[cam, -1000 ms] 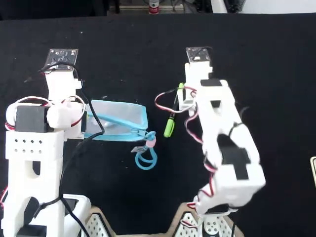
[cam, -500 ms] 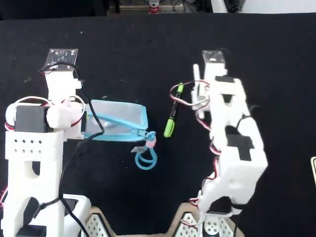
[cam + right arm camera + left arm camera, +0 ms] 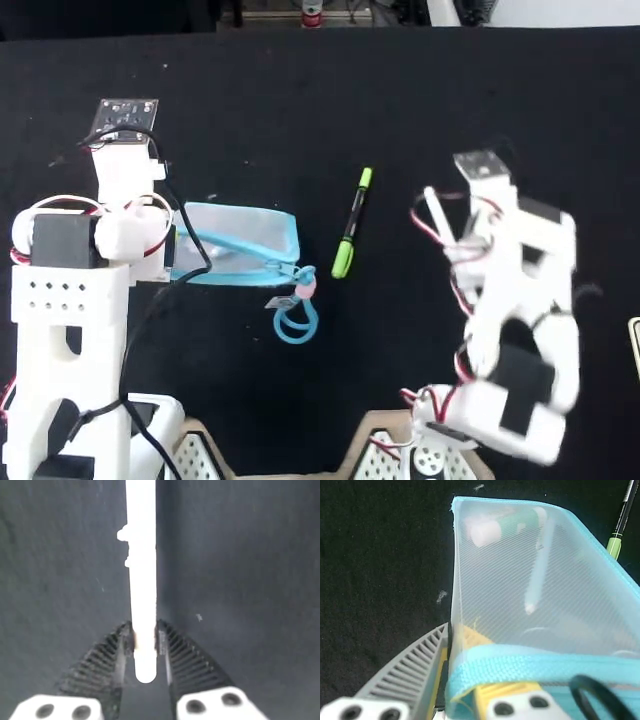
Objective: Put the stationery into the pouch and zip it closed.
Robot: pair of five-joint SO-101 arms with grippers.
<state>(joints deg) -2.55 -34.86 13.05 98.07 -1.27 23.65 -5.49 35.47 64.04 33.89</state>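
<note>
A light-blue mesh pouch (image 3: 240,243) lies at the left of the black table, with its blue zip ring (image 3: 295,322) at its near right corner. My left gripper (image 3: 176,252) is shut on the pouch's left edge. Through the mesh (image 3: 540,595) a white pencil (image 3: 538,575) and a white-and-green stick (image 3: 492,526) show inside. A green and black highlighter (image 3: 351,223) lies on the table right of the pouch. Farther right, above the table, my right gripper (image 3: 450,238) is shut on a white pen (image 3: 141,570) that sticks out ahead of the fingers.
The black cloth (image 3: 300,100) covers the whole table. Both arm bases (image 3: 420,455) stand at the near edge. A pale object (image 3: 634,340) pokes in at the right edge. Room objects line the far edge.
My right arm has swung right and back from over the highlighter, carrying the white pen. The highlighter now lies uncovered. The left arm and pouch have not moved.
</note>
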